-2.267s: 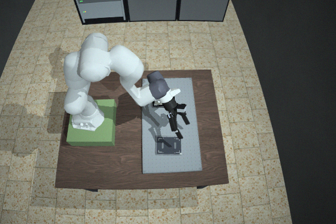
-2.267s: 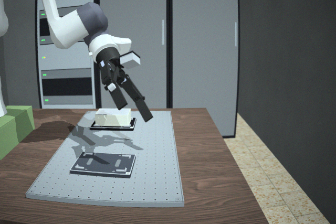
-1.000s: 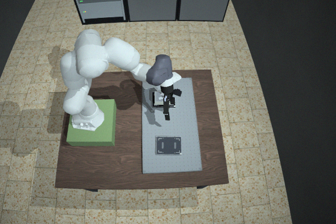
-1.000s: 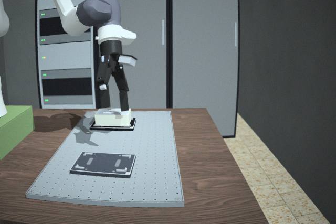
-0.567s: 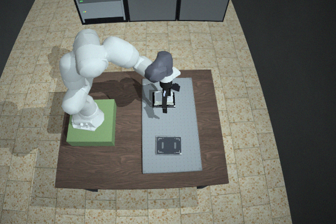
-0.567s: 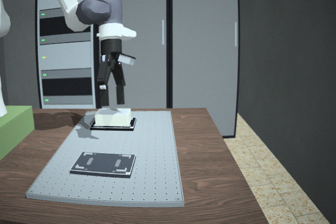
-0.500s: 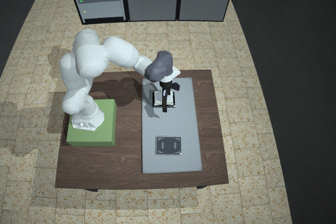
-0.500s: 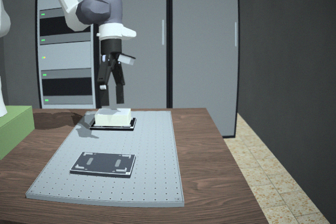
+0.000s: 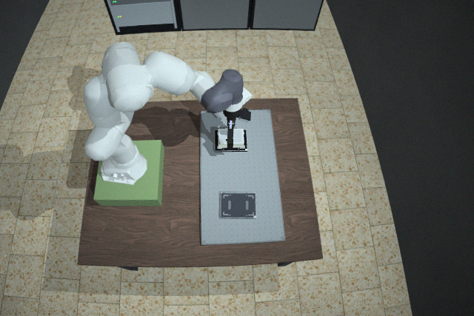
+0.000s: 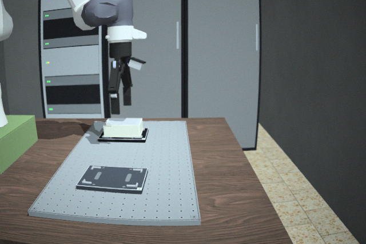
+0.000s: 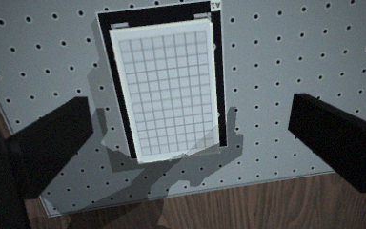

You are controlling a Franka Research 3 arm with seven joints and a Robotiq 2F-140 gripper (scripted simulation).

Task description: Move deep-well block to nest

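Wrist view: "A1" mark (image 11: 214, 5) at plate nest N1 (image 11: 104, 57) corner

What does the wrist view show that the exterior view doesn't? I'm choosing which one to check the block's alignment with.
Only the wrist view shows the deep-well block's well grid from above, the nest's black frame around it, the small corner marking, and both open fingers far apart on either side of it.

Only the exterior view shows the height gap between gripper and block, the vacant second nest, and the cabinets.

Both show the block seated in its nest on the perforated plate.
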